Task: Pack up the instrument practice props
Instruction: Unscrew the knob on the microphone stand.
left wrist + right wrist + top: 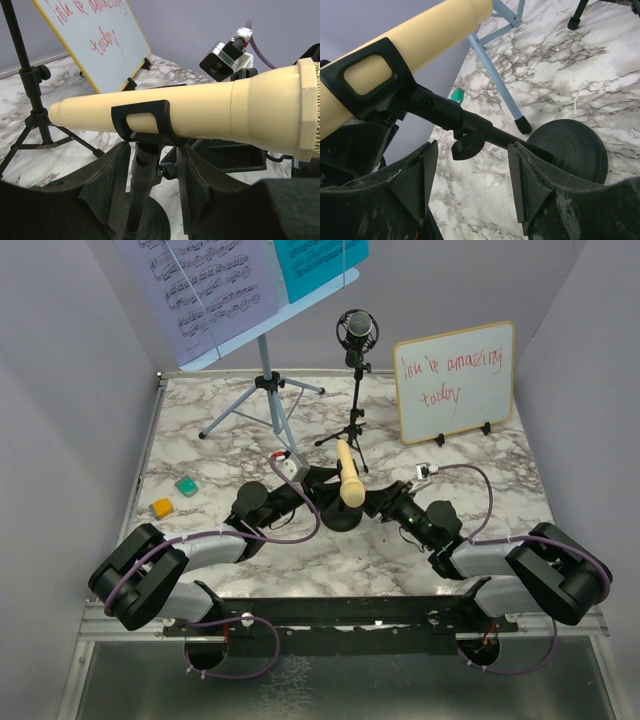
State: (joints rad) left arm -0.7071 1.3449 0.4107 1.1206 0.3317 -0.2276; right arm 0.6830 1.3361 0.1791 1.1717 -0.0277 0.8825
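Note:
The cream handheld microphone (347, 475) lies in a black clip (145, 122) on top of its pole (137, 190), which rises from a round base (340, 518). My left gripper (152, 185) is part open around the pole's joint just under the clip, the knob between its fingers. From the other side, my right gripper (472, 180) stands open near the pole (485, 131), touching nothing. At the back, the light-blue music rack (262, 380) carries the printed music sheet (200, 280) and the cyan sheet (320, 262). The black studio microphone (356, 332) stands on its small tripod.
A wood-framed whiteboard (455, 380) with red writing leans at the back right. A green block (186, 485) and an orange block (161, 507) lie at the left. One blue rack leg (497, 80) ends close to the round base (570, 147).

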